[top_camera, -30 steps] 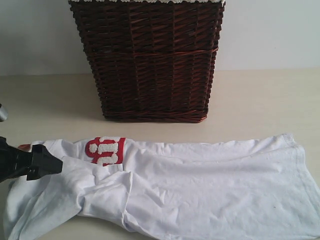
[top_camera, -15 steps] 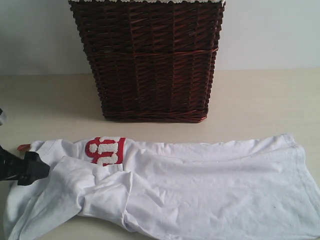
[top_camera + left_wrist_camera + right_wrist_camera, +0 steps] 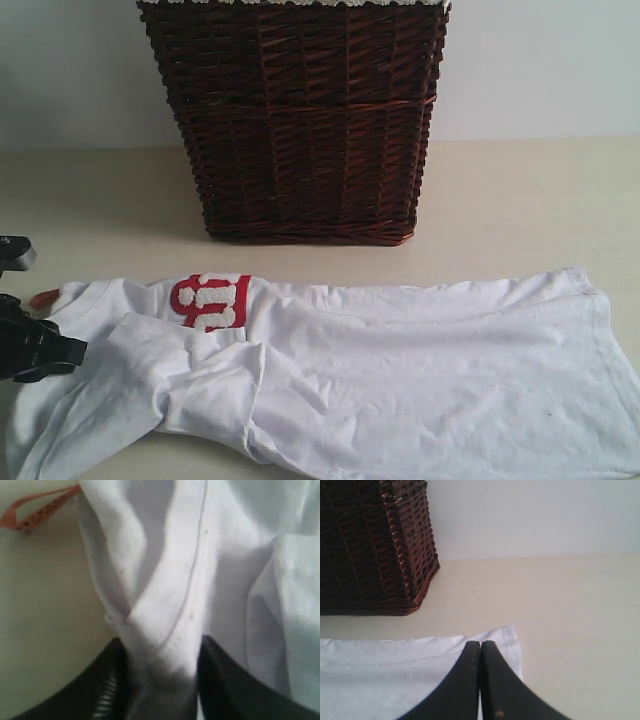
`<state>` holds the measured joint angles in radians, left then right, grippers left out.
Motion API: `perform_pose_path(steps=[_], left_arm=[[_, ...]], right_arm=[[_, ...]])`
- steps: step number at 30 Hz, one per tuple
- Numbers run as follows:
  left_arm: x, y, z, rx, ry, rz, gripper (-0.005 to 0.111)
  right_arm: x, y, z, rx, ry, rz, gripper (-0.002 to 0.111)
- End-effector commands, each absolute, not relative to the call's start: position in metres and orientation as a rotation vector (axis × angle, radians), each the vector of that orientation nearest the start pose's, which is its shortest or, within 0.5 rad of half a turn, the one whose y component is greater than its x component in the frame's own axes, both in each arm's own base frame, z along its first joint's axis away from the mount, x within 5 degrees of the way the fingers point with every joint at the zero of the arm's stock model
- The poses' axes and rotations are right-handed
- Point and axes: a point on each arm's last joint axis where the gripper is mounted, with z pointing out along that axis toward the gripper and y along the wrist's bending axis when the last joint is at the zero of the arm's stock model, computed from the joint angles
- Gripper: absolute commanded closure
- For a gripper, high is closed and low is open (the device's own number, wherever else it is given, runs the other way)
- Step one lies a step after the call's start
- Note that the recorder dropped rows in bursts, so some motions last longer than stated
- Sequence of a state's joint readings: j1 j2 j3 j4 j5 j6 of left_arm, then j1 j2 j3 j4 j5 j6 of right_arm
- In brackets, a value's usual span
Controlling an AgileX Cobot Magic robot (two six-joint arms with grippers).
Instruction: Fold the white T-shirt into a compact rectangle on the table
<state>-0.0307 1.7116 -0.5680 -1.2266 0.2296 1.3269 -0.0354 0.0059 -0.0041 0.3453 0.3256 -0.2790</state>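
A pale cream table [image 3: 520, 200] meets a grey-white wall [image 3: 540, 70], with a dark wicker basket [image 3: 300, 120] at the far centre. The white T-shirt [image 3: 400, 370] lies across the near side. The left gripper [image 3: 70, 352] is closing on a fold at its left end; the right gripper [image 3: 480, 645] has its jaws pressed together.

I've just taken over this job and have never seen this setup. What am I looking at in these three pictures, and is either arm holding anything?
This is a robot with two arms, each ending in a two-fingered end effector. The wide picture is from a camera off the arms; the other two are from wrist cameras. On the table lies a white shirt, with a dark wicker basket behind it. The left end effector is closing on a fold at the shirt's left end, near an orange tag. The right end effector is shut, empty, over a shirt corner.
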Motion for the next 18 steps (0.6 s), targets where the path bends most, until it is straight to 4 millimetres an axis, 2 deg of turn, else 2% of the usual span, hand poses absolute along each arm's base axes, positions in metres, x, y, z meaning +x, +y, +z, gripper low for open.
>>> perform_pose_path(steps=[1, 2, 8, 12, 14, 17, 18], left_arm=[[0.258, -0.028, 0.110, 0.249, 2.672, -0.274, 0.099], [0.258, -0.028, 0.110, 0.251, 2.669, -0.268, 0.106], [0.260, -0.022, 0.114, 0.282, 2.648, -0.195, 0.107], [0.260, 0.001, 0.135, 0.132, 2.577, -0.168, 0.107], [0.256, 0.002, 0.137, 0.135, 2.591, -0.285, 0.107], [0.248, -0.012, 0.138, 0.237, 2.622, -0.532, 0.107], [0.247, -0.013, 0.138, 0.235, 2.621, -0.558, 0.107]], right_arm=[[0.054, 0.008, 0.186, -0.005, 1.785, 0.103, 0.108], [0.054, 0.008, 0.186, -0.005, 1.785, 0.103, 0.108], [0.054, 0.008, 0.186, -0.004, 1.785, 0.105, 0.108], [0.054, 0.008, 0.186, -0.005, 1.785, 0.103, 0.108], [0.054, 0.008, 0.186, -0.004, 1.785, 0.105, 0.108], [0.054, 0.008, 0.186, -0.004, 1.785, 0.105, 0.108], [0.054, 0.008, 0.186, -0.005, 1.785, 0.103, 0.108]])
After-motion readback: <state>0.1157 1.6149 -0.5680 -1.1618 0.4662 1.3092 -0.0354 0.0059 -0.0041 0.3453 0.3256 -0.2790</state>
